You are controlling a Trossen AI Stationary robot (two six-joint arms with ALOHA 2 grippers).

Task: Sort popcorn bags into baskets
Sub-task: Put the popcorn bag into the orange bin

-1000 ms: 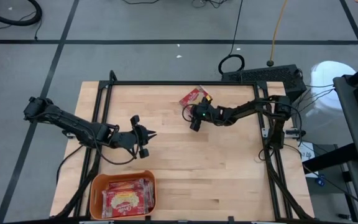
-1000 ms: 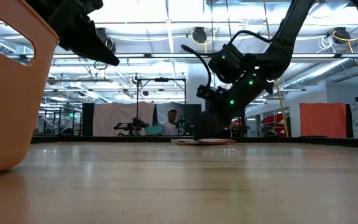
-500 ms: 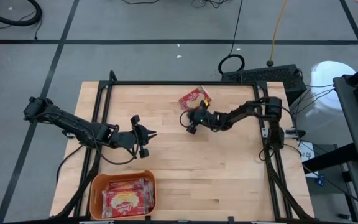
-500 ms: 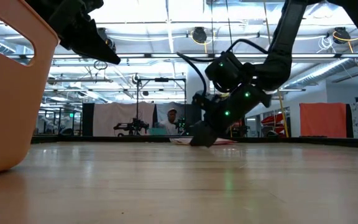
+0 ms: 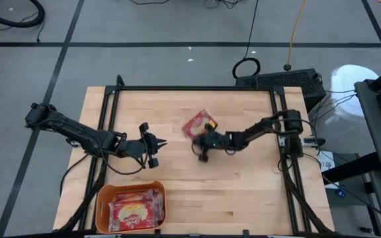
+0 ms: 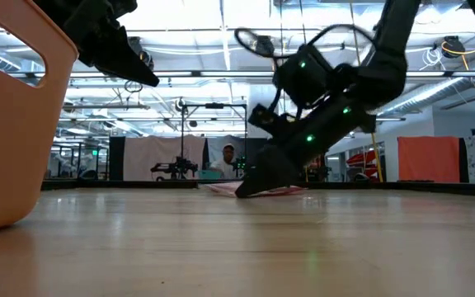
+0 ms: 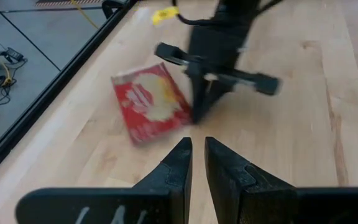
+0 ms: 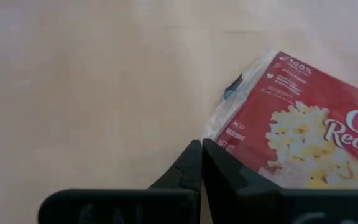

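One red popcorn bag [image 5: 199,123] lies flat on the wooden table near its middle; it also shows in the right wrist view [image 8: 303,124] and the left wrist view [image 7: 151,102]. My right gripper [image 5: 201,139] stands at the bag's near edge, fingers shut and slanting down. The orange basket [image 5: 131,207] stands at the near left corner with several bags in it. My left gripper [image 5: 163,143] hangs above the table left of the bag, empty, its fingers closed to a narrow slit [image 7: 197,146]. My right gripper [image 8: 202,146] meets the bag at its clear side seam [image 8: 213,132], near one corner, with shut fingertips. The fingers come from above, slanting down from the table's right side [image 7: 197,115]. The bag lies on the table [image 6: 275,191]. Whether the seam is pinched or only pressed, I cannot tell.
A black frame [image 5: 190,88] runs round the table's far and side edges. Bare wood lies between the bag and the basket. The basket's orange wall [image 6: 7,124] fills the left of the low view. A person shows far off in the room behind [image 6: 228,157].
My right gripper has moved toward the table's near edge and a little left, and has closed. The popcorn bag has slid along the table with it, from near the far edge toward the middle, turning slightly.
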